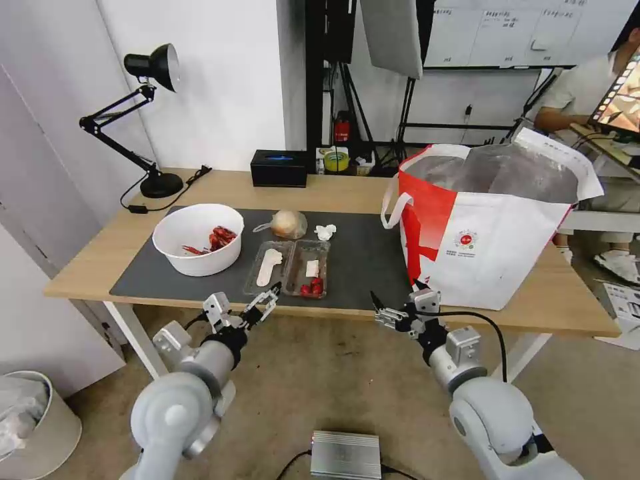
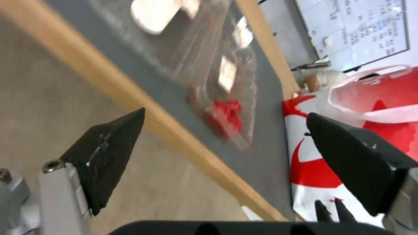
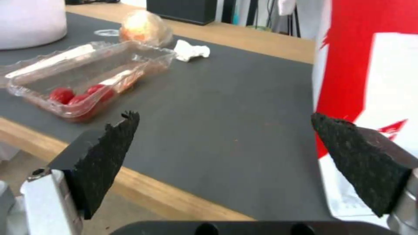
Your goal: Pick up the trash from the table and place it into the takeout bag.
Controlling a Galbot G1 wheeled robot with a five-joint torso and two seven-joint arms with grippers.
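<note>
Both my jaws hang spread wide at the tabletop's point(image 1: 333, 193) near edge.

My left gripper point(image 1: 267, 301) hovers just before the clear tray point(image 1: 288, 268); my right gripper point(image 1: 390, 308) sits beside the takeout bag point(image 1: 487, 253), nothing held.

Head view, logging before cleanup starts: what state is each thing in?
Left pincer: open, empty.
Right pincer: open, empty.
Takeout bag: upright, mouth open.
Clear tray: lid open, red scraps inside.
White bowl: upright, red shells inside.
Tissue: crumpled.
Desk lamp: off.
</note>
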